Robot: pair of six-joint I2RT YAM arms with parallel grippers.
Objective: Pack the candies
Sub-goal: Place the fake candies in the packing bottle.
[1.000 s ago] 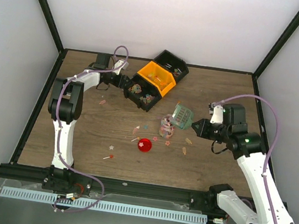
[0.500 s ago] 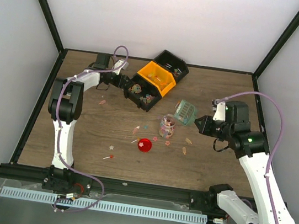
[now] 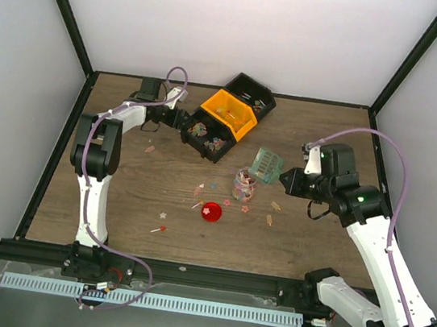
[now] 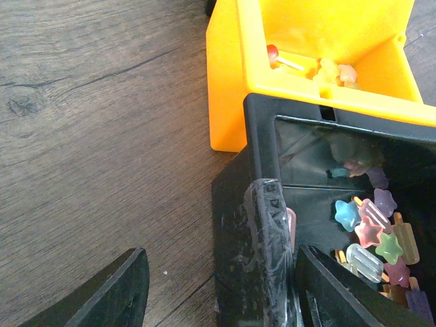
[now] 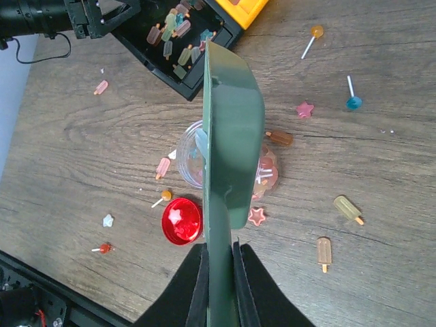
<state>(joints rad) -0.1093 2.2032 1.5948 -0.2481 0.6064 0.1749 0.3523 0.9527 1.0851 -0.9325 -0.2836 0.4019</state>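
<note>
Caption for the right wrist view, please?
Right gripper holds green scoop in front of jar; red lid, candies scattered around.

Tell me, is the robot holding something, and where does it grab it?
Right gripper pinches the green scoop by its handle end. Left gripper holds nothing: its open jaws straddle the black bin's wall.

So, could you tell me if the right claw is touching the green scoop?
Touching. The right wrist view shows the right claw clamped on both sides of the green scoop.

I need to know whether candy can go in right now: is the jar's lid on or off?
Off. The red lid lies beside the jar, apart from it, and the jar's mouth is uncovered.
</note>
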